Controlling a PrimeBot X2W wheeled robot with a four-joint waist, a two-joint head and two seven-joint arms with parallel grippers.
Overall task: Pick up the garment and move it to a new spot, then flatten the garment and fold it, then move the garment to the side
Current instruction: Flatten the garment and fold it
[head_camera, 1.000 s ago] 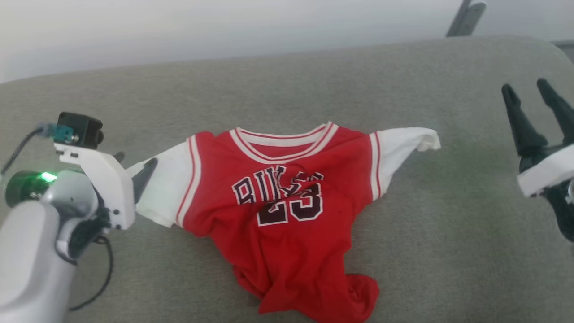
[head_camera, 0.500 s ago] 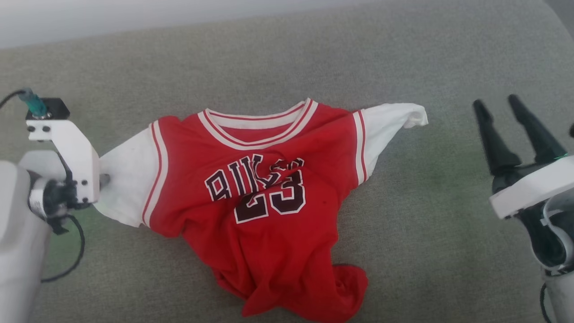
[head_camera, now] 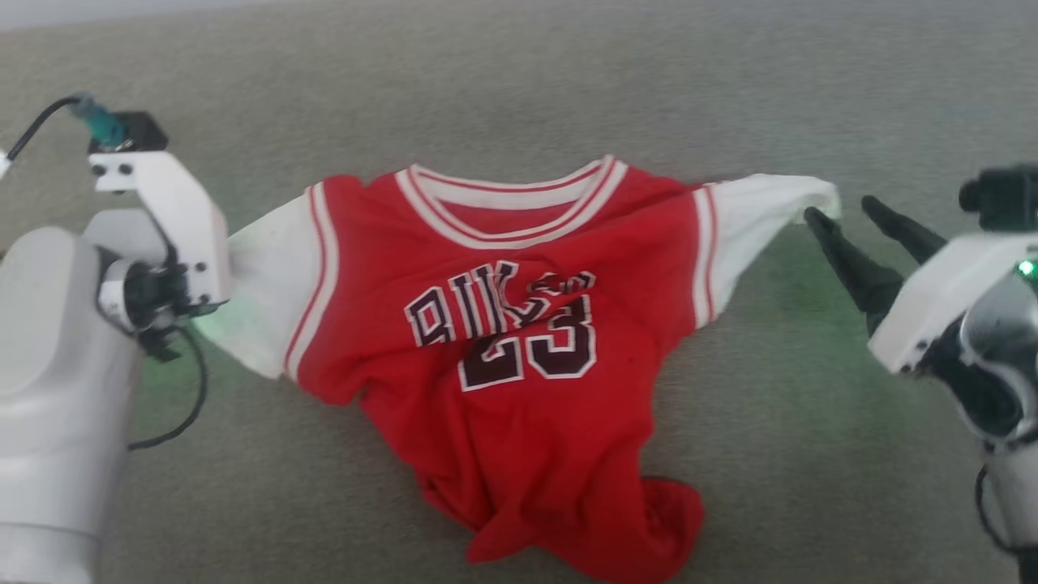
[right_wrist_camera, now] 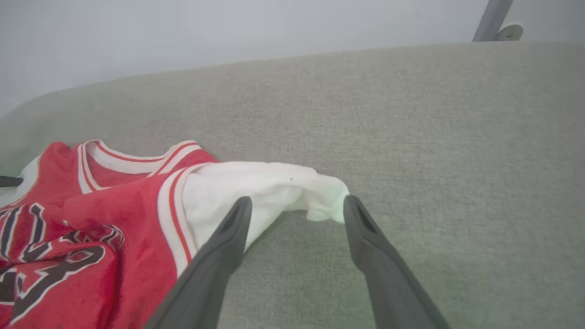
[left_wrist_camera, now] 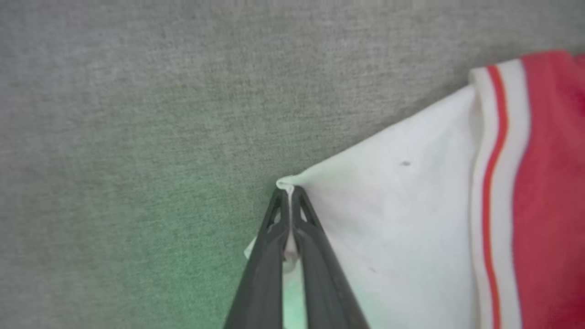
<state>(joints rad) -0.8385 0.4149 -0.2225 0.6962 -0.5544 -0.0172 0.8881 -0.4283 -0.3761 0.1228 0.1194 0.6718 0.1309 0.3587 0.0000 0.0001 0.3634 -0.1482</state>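
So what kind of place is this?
Probably indoors, on a table: grey woven cloth with a rounded edge, a plain pale wall behind, a red shirt lying on top.

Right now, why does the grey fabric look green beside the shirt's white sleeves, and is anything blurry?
Head view: a green tint lies on the grey woven cloth beside both sleeves of the red jersey-style shirt; a small green lamp glows on the right wrist, a likely source; slightly soft. Left wrist view: the glow pools beside the left gripper. Right wrist view: evenly lit, barely green.
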